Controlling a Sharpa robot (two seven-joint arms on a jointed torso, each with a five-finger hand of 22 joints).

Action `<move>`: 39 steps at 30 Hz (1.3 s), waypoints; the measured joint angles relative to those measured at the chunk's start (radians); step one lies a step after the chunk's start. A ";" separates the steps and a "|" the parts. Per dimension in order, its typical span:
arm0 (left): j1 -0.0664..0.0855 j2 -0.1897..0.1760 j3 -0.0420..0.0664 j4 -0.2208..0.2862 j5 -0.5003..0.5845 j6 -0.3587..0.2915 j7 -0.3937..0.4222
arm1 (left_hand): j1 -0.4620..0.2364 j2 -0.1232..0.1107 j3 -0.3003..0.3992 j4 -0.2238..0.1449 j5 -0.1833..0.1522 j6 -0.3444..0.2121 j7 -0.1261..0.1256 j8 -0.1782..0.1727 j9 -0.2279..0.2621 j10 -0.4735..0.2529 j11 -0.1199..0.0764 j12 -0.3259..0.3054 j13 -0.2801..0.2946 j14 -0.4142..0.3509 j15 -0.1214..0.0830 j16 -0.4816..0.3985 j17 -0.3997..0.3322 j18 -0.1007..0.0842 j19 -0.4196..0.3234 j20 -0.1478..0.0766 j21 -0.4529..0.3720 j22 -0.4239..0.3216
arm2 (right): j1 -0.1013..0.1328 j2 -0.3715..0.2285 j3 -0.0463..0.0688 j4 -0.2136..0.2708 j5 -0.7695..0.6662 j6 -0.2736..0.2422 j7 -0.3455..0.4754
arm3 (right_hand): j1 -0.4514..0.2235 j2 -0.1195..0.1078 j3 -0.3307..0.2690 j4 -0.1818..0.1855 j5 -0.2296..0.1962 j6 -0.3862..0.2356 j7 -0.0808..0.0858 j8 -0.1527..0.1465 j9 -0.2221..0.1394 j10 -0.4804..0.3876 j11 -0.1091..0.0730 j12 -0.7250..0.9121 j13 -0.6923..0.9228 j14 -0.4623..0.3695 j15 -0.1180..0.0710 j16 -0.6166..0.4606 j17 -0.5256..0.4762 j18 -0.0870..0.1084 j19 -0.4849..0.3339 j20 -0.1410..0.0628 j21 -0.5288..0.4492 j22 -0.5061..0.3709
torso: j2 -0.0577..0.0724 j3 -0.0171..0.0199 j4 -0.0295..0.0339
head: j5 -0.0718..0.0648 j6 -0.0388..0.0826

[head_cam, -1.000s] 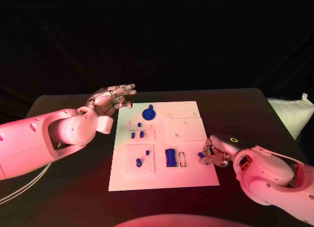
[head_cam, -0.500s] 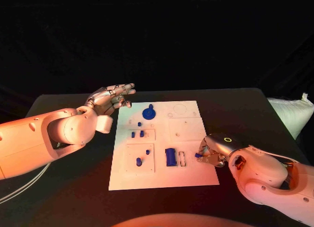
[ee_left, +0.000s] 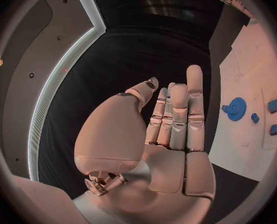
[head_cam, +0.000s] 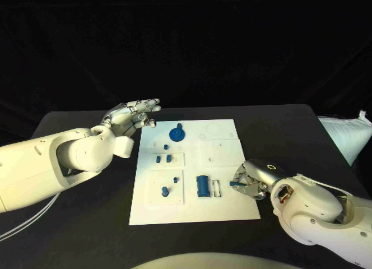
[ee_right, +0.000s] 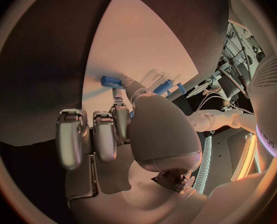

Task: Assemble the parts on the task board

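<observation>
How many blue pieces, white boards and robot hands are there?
Blue pieces: 8, one pinched by the right hand
Task board: 1
Hands: 2, counting the left hand
Total: 11

arms: white, rounded shells | left hand (head_cam: 131, 115): silver, jointed | right hand (head_cam: 249, 180): silver, glowing wrist ring

Robotics lab or demo booth, staged for recording. Black table (head_cam: 89, 224) at centre, black curtain backdrop (head_cam: 202, 50) from 10 to 2 o'clock. White task board (head_cam: 226, 210) laid square mid-table like test fixture. White padded bag (head_cam: 345, 137) at 3 o'clock off table edge. Left wrist view: dark panelled wall with curved light strip (ee_left: 58, 79). Right wrist view: cables and equipment racks (ee_right: 238, 50) beyond table.
</observation>
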 measured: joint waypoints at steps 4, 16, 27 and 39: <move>0.000 0.000 0.000 0.000 0.000 0.000 0.000 | 0.000 0.000 0.000 0.000 0.000 0.000 0.000 0.000 0.000 0.000 0.000 0.000 0.000 0.000 0.000 0.000 0.000 0.000 0.000 0.000 0.000 0.000 | -0.001 -0.001 -0.004 0.012 0.065 -0.033 -0.001 | -0.026 -0.013 0.032 0.007 0.000 0.002 0.002 0.000 0.000 0.000 0.000 0.001 -0.045 0.000 0.000 0.000 0.000 0.000 0.000 0.000 0.000 0.001 | 0.000 -0.0008 0.0007 | 0.000 0.002; 0.000 0.001 0.000 0.002 0.000 0.001 -0.001 | 0.000 0.000 0.000 0.000 0.000 0.000 0.000 0.000 0.000 0.000 0.000 0.000 0.000 0.000 0.000 0.000 0.000 0.000 0.000 0.000 0.000 0.000 | 0.005 0.012 -0.002 0.041 0.179 -0.129 0.000 | -0.097 -0.056 0.090 0.027 -0.010 0.006 0.006 0.001 0.000 0.011 -0.011 0.001 -0.139 0.000 0.000 0.004 0.000 0.001 0.000 0.000 0.000 0.001 | 0.000 -0.0019 0.0010 | 0.002 0.002; 0.000 0.001 0.000 0.003 0.000 0.001 -0.002 | 0.000 0.000 0.000 0.000 0.000 0.000 0.000 0.000 0.000 0.000 0.000 0.000 0.000 0.000 0.000 0.000 0.000 0.000 0.000 0.000 0.000 0.000 | 0.006 0.046 -0.002 0.031 0.230 -0.154 -0.012 | -0.161 -0.085 0.063 0.068 0.043 0.037 -0.008 0.003 0.038 0.016 -0.020 0.024 -0.135 0.000 -0.007 0.004 0.000 0.001 0.000 0.000 0.004 0.001 | 0.000 -0.0019 0.0019 | 0.002 -0.001; 0.000 0.002 0.000 0.005 0.000 0.003 -0.002 | 0.000 0.000 -0.003 -0.003 0.000 -0.003 -0.003 0.005 0.000 0.000 0.000 0.007 0.001 -0.004 -0.004 0.000 -0.005 0.000 0.000 0.000 -0.005 -0.001 | 0.005 0.077 -0.002 -0.001 0.260 -0.115 -0.027 | -0.175 -0.083 0.043 0.080 0.073 0.046 -0.006 0.026 0.060 0.008 -0.027 0.035 -0.135 0.000 -0.014 0.004 0.000 0.002 0.000 -0.011 0.004 0.000 | 0.001 -0.0013 0.0021 | 0.004 -0.004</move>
